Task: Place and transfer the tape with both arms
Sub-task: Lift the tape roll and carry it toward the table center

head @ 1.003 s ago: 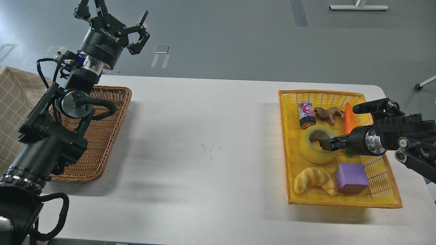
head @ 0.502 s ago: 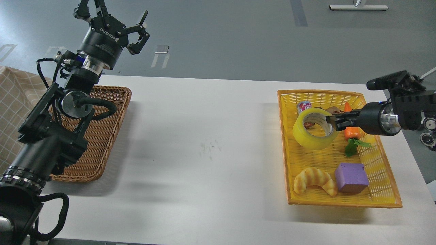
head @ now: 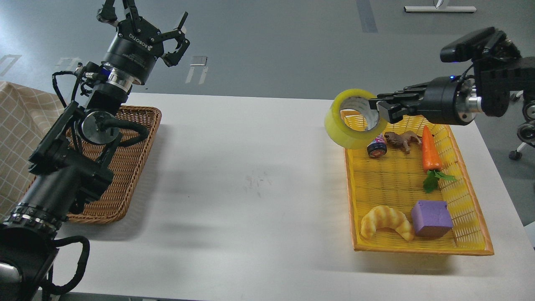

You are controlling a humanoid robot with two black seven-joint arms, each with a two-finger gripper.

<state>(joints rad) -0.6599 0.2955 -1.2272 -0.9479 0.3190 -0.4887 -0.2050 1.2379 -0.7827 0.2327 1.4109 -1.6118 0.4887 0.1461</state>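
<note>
The tape (head: 347, 125), a yellow translucent roll with a grey-white core, hangs in the air over the far left corner of the yellow basket (head: 459, 246). My right gripper (head: 383, 109) is shut on the roll's right wall, with fingers through the core, and reaches in from the right. My left gripper (head: 146, 21) is raised high at the upper left, above the far end of the brown wicker basket (head: 125, 175). Its fingers are spread open and hold nothing.
The yellow basket holds a small can (head: 377, 147), a brown toy animal (head: 402, 139), a carrot (head: 430, 150), a croissant (head: 386, 221) and a purple block (head: 431, 217). The white table (head: 250, 188) lies between the two baskets. A checked cloth (head: 21, 125) is at far left.
My right gripper has lifted the tape out of the yellow basket and carried it up and to the left. My left arm has shifted slightly right.
</note>
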